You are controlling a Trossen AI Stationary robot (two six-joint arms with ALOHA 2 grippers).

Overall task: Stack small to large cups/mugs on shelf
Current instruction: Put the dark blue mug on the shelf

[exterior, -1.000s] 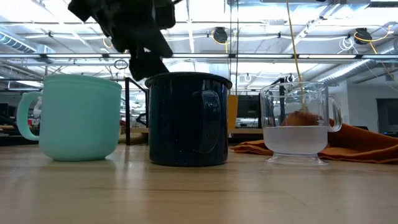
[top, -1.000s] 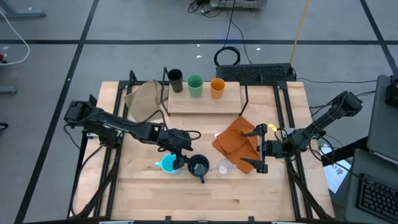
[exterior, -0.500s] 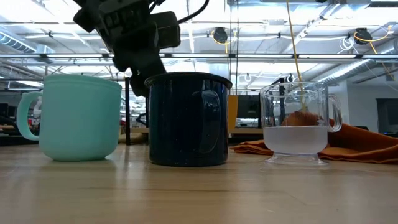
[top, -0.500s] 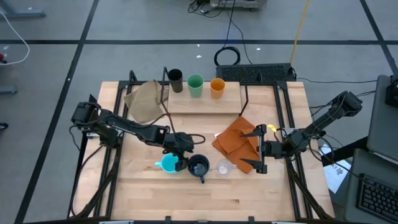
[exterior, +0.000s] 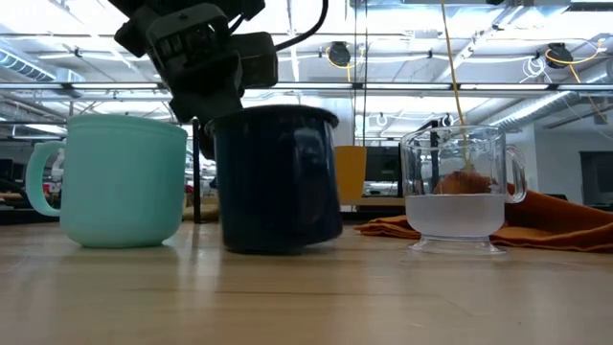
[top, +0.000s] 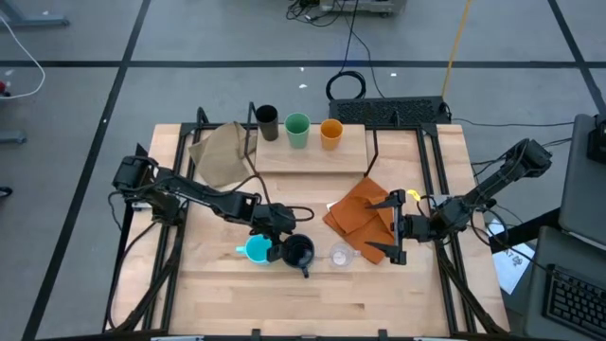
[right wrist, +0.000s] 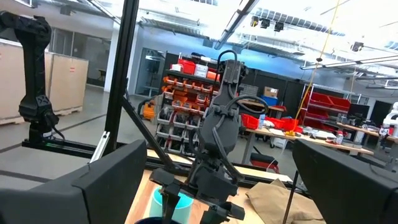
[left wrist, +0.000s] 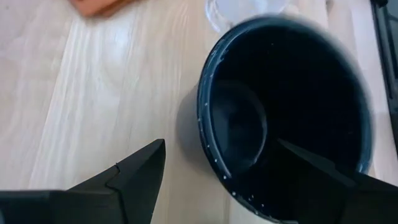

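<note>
Front row first, down on the surface (top: 218, 294): teal mug (top: 256, 250), navy mug (top: 299, 252), clear cup (top: 340, 255), lined up left to right near the front edge. The navy mug is tilted, one side of its base lifted off the wood, and it sits just beside the teal mug. The clear cup stands upright, apart from both.

The left hand (top: 276, 237) is right on the navy mug. From the wrist camera its fingers (left wrist: 134, 171) stand spread, one outside the mug's wall and the other over the dark interior, straddling the rim; whether they actually press the wall, I cannot tell.

A step back, an orange cloth (top: 358, 216) lies crumpled behind the clear cup. The right hand (top: 393, 226) hovers high above the cloth's right edge, fingers spread wide, gripping nothing.

Farther back on the left, a tan cloth (top: 220, 154) lies beside the shelf (top: 348, 149).

And at the far end, up on the shelf, three cups stand in a row: brown cup (top: 267, 121), green cup (top: 297, 129), orange cup (top: 330, 132), all upright.
</note>
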